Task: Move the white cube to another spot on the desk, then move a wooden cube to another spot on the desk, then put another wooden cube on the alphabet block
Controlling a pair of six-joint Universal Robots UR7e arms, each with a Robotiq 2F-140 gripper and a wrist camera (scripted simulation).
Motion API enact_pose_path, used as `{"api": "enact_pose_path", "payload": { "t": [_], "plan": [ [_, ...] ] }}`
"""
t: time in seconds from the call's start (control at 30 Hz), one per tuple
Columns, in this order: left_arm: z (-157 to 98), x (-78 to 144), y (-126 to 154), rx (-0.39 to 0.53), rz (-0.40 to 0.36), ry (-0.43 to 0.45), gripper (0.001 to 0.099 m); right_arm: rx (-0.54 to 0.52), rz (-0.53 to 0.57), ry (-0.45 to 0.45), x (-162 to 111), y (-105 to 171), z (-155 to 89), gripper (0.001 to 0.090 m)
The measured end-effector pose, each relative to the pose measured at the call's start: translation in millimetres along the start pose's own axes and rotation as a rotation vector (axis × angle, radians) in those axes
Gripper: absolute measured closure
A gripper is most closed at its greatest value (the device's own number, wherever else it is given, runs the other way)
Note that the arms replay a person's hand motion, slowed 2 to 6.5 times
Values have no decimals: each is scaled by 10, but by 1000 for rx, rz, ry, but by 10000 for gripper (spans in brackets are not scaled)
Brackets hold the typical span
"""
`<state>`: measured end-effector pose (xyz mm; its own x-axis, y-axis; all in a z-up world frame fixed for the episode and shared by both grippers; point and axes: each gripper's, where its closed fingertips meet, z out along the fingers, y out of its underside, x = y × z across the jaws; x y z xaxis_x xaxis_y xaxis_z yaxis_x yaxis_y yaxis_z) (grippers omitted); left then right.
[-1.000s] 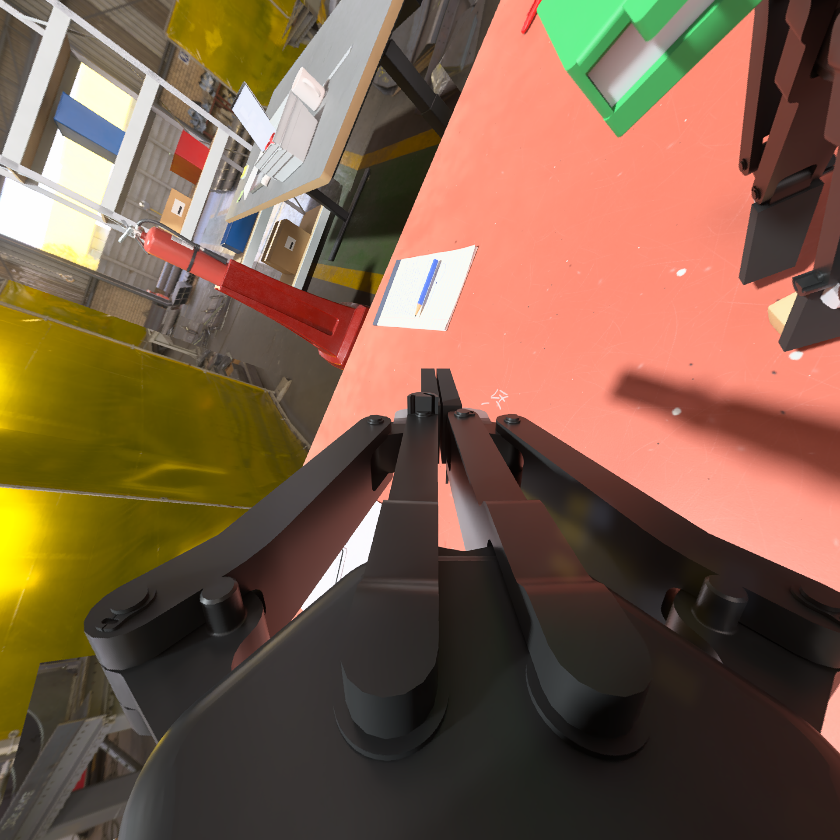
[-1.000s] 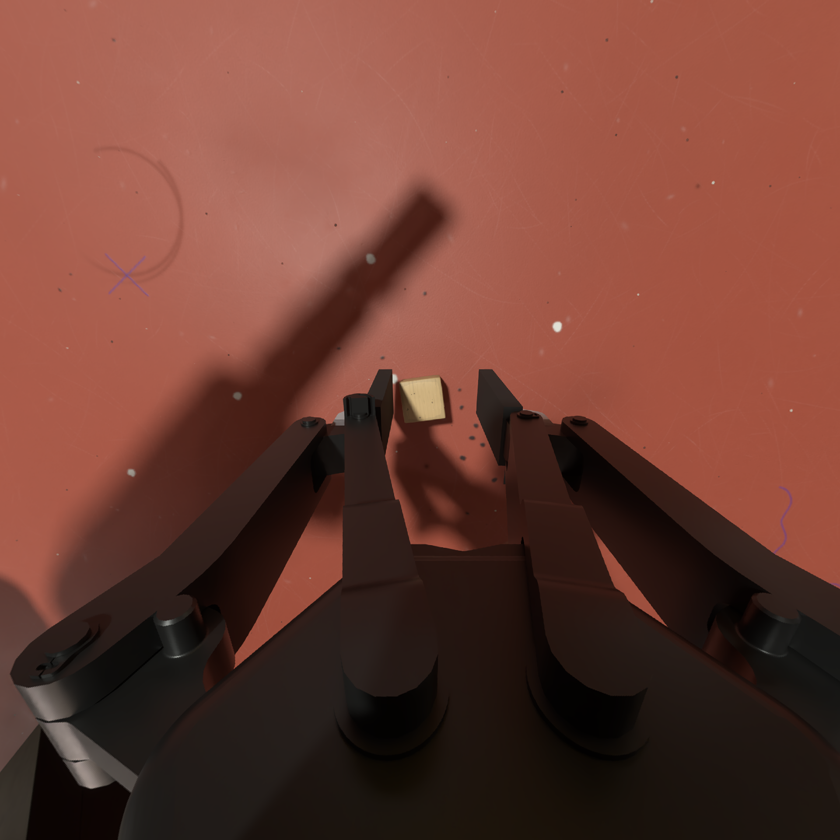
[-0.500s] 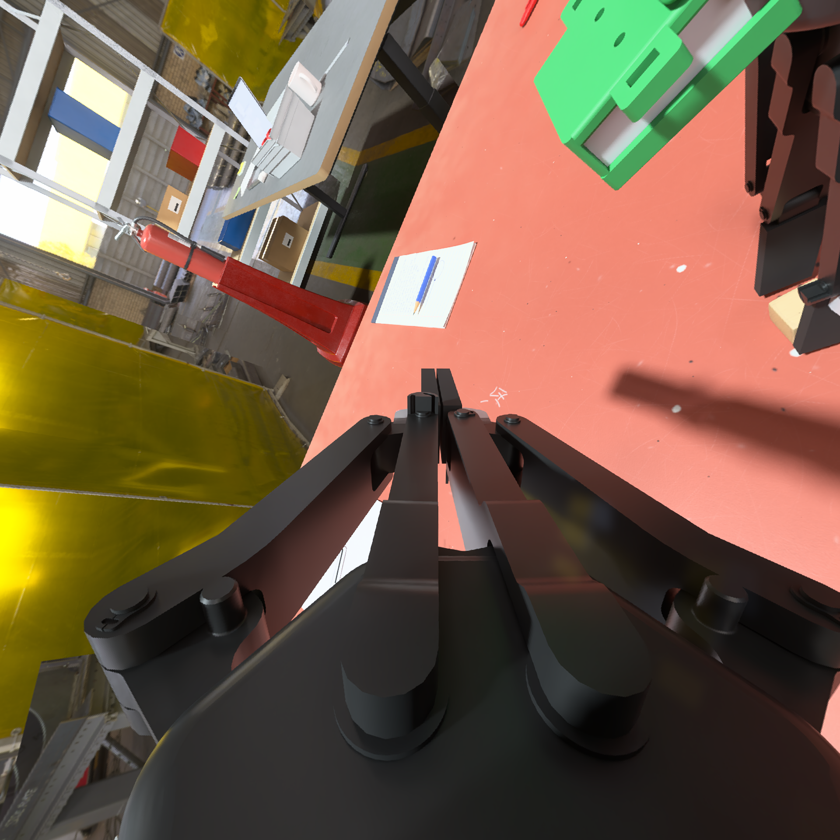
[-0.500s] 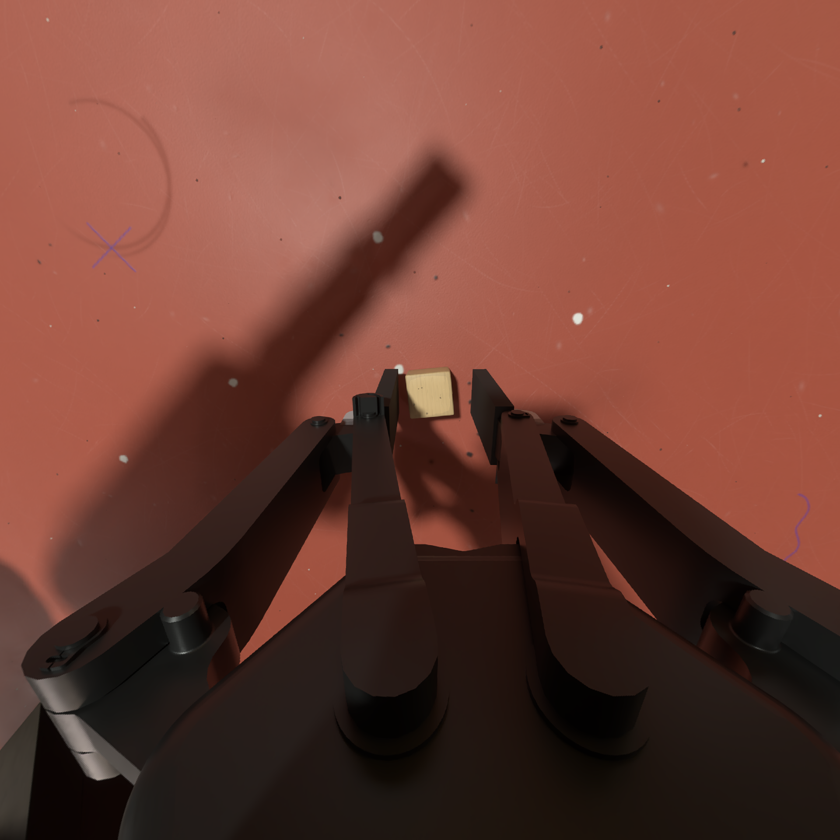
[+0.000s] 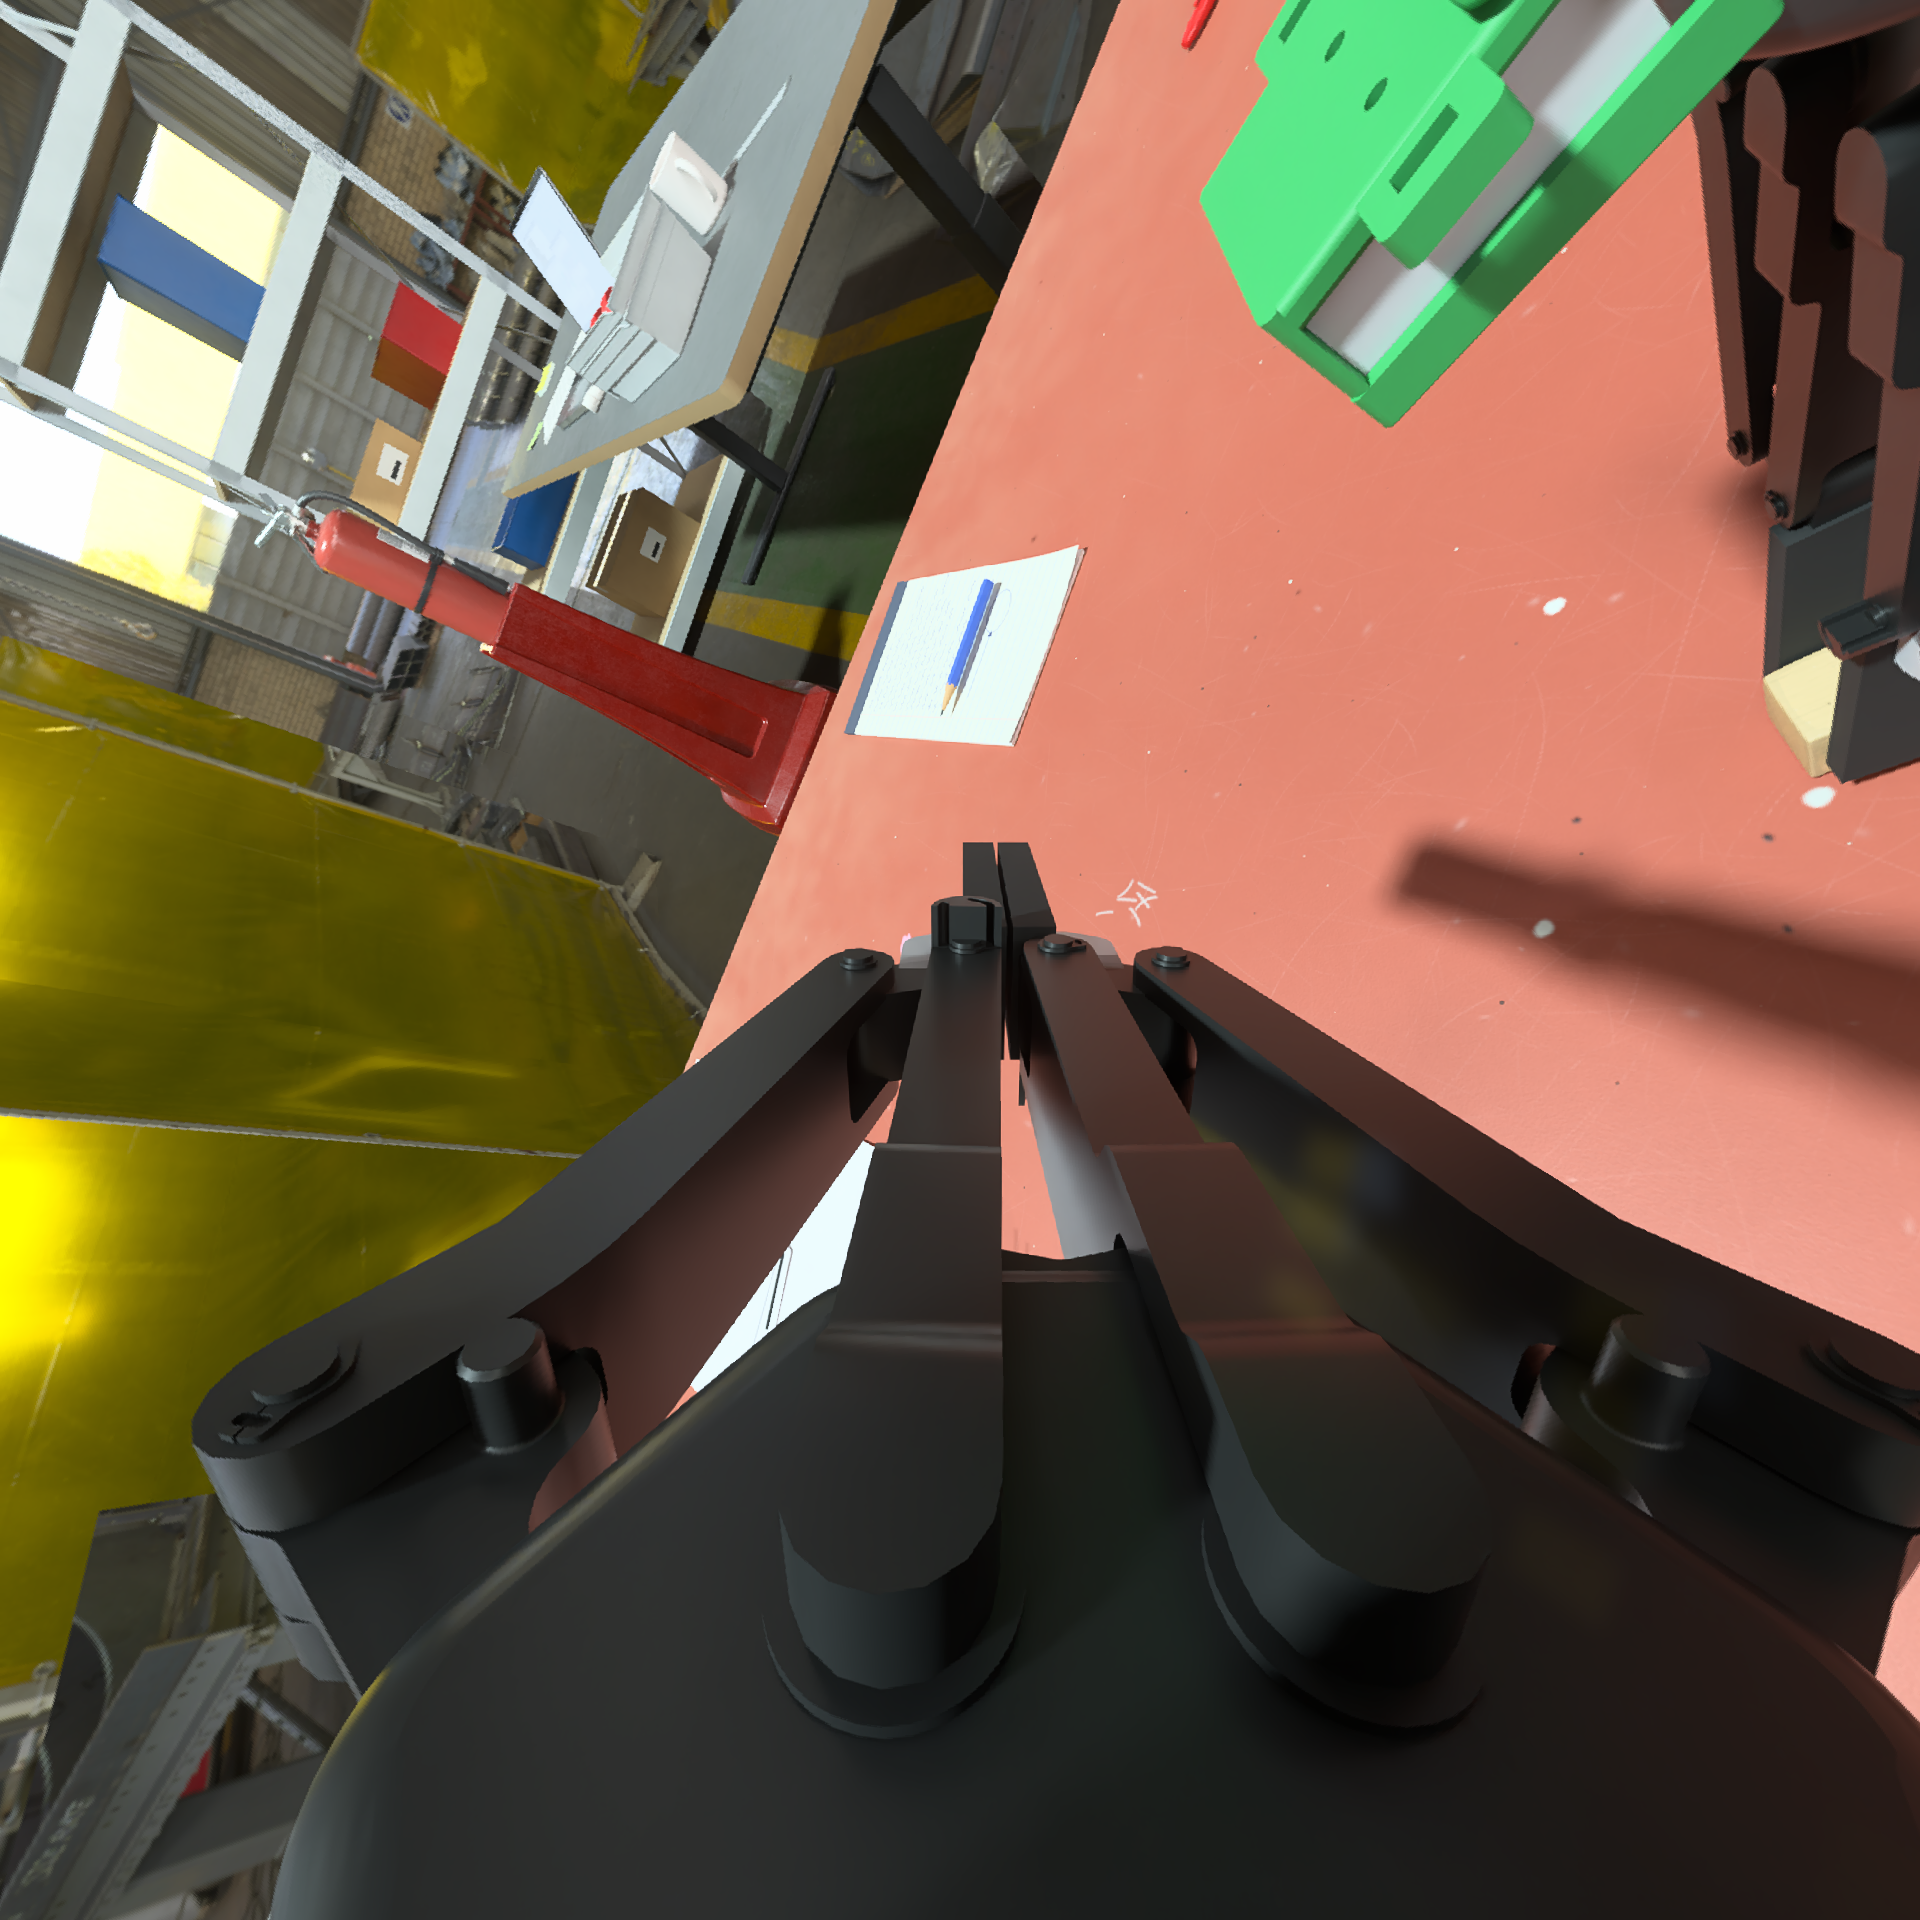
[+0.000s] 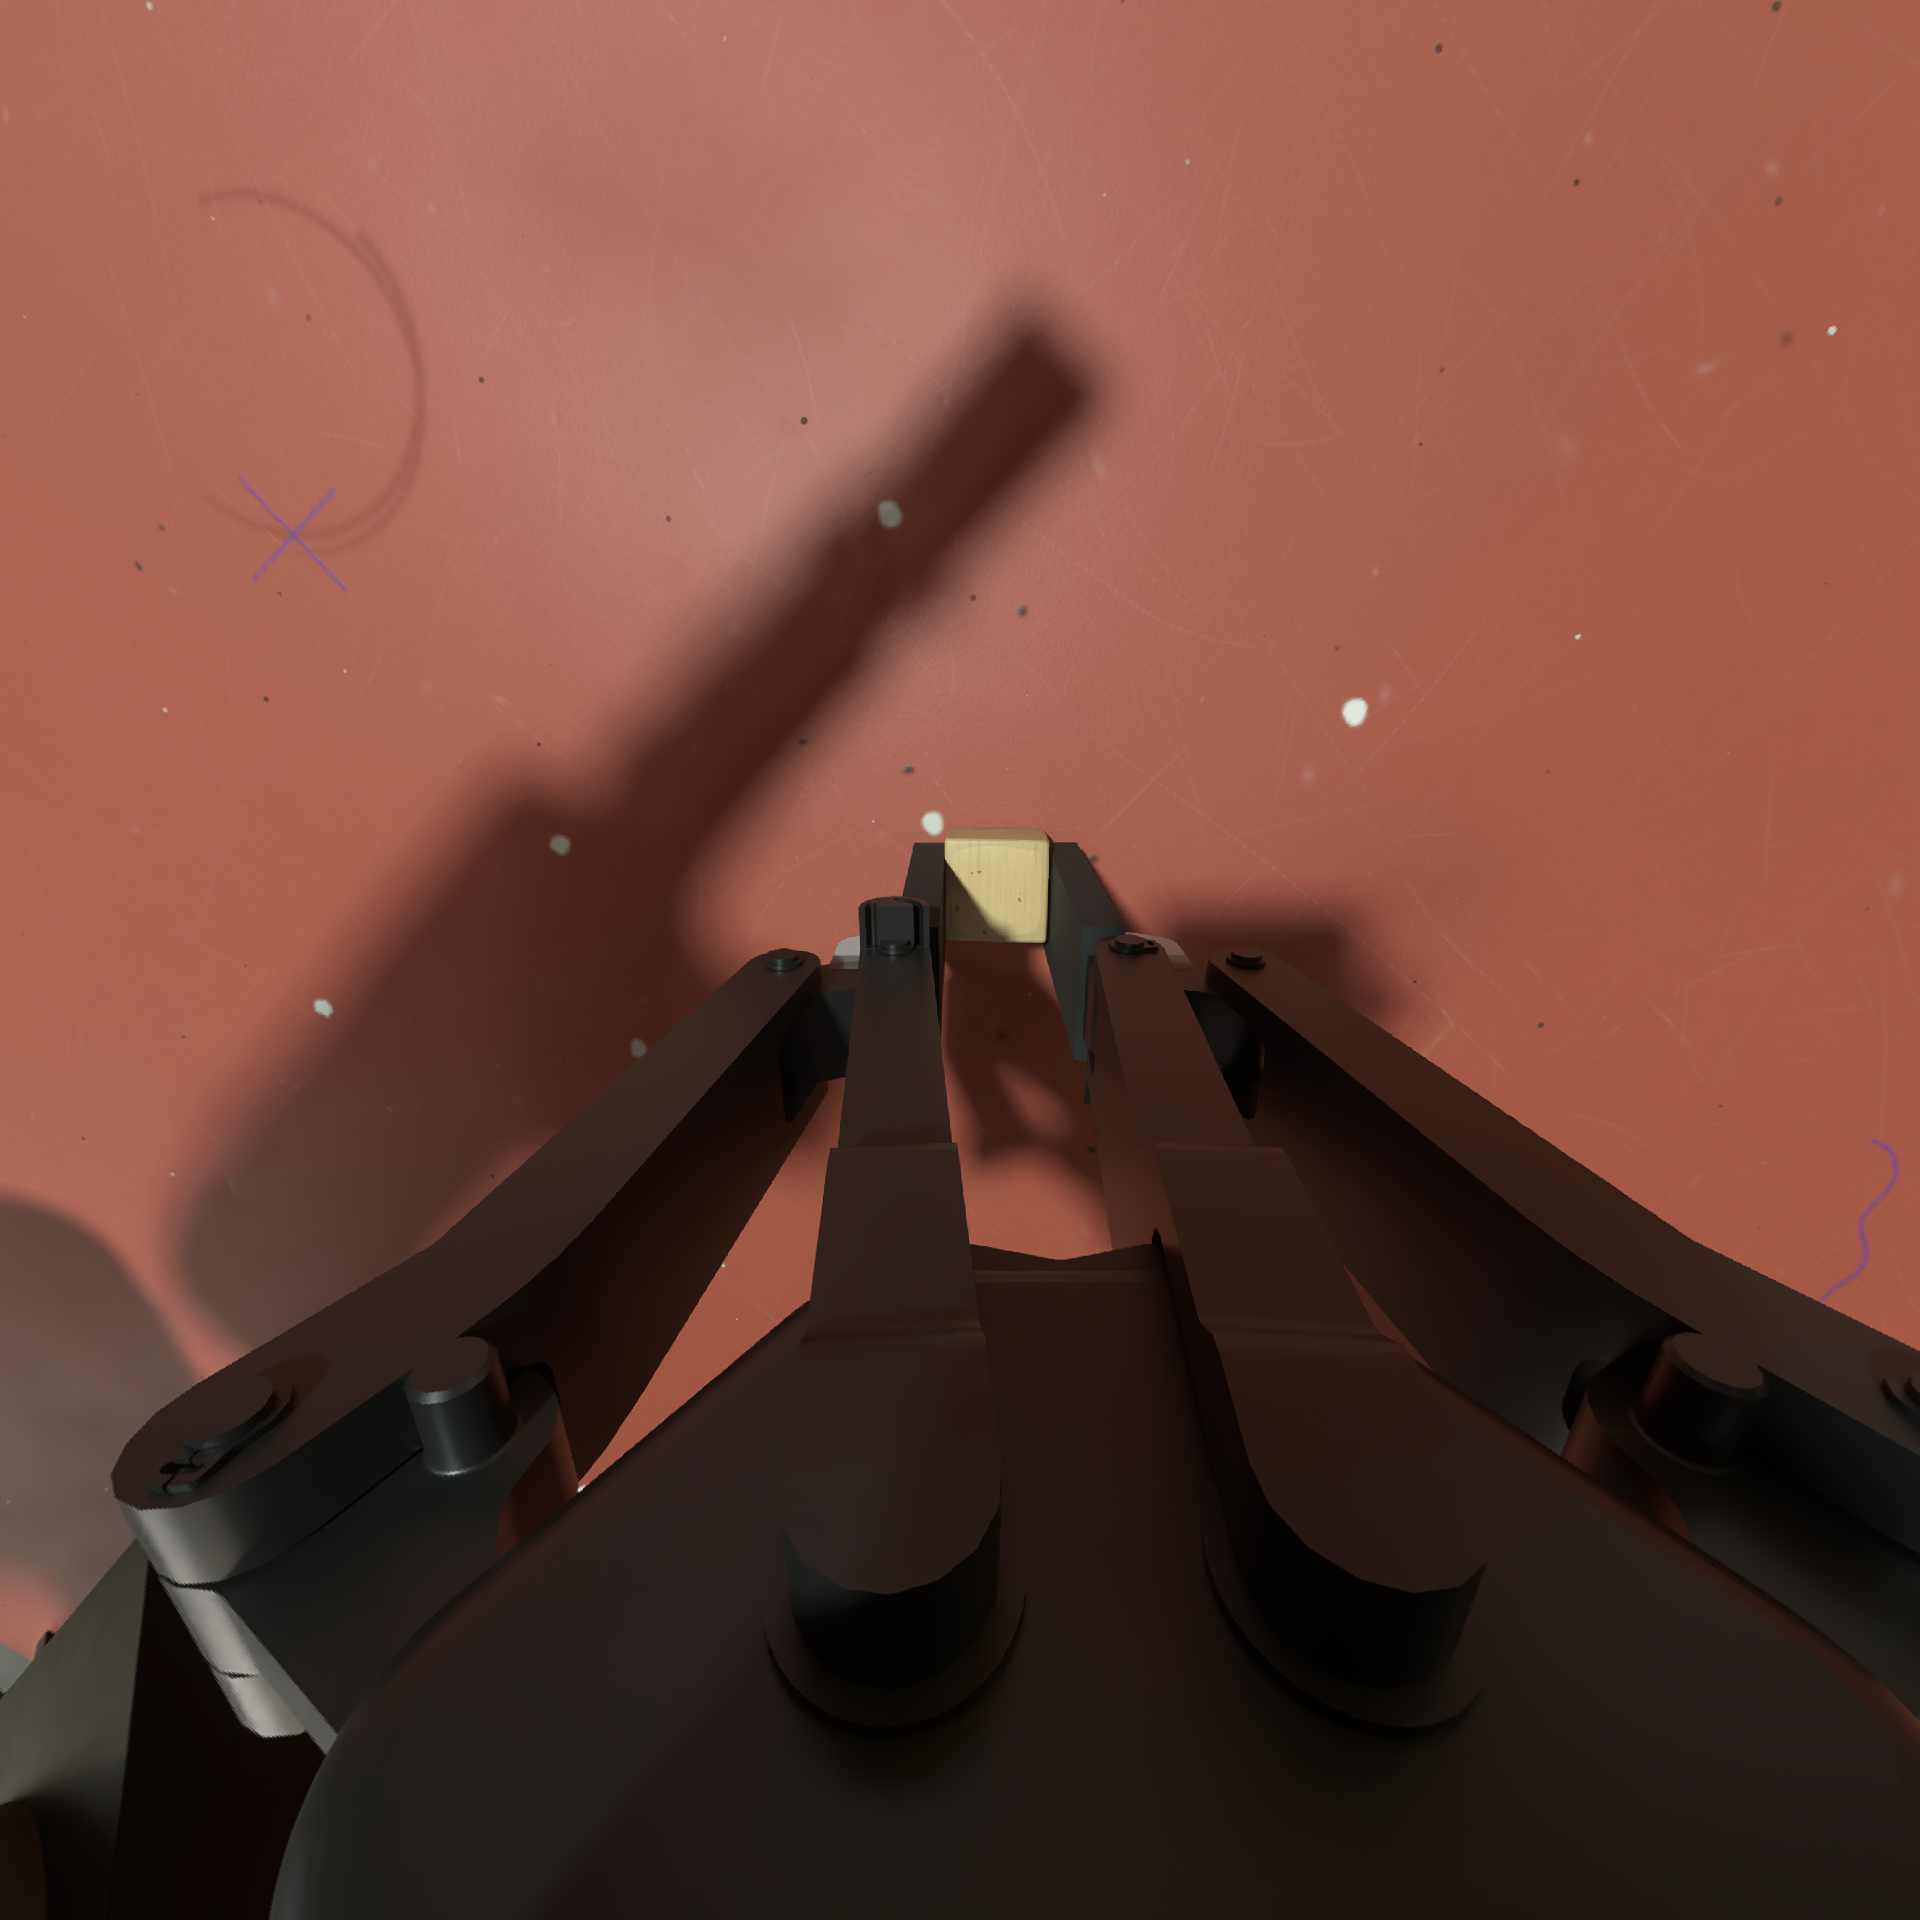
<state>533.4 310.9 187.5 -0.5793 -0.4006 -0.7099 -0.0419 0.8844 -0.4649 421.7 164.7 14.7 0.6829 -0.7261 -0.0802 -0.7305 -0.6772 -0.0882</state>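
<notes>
Two claws — right claw (image 6: 995, 894) clamps wooden cube (image 6: 994, 886); left claw (image 5: 995, 883) pressed together, empty.

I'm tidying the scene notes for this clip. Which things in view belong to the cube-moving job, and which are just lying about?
Part of the job:
- wooden cube, clamped between the right gripper fingers
- red desk

Lying about:
- notepad with a blue pencil on it
- left gripper, shut and empty
</notes>
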Motion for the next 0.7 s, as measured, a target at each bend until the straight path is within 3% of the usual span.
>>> {"api": "enact_pose_path", "payload": {
  "t": [0.37,0.7],
  "plan": [
    [-11,-14,-5,5,-3,-4,990,25,-12,11,48,3,-111,649],
    [-25,-28,-2,7,-7,-7,990,97,-4,14,134,10,-369,649]
  ]
}}
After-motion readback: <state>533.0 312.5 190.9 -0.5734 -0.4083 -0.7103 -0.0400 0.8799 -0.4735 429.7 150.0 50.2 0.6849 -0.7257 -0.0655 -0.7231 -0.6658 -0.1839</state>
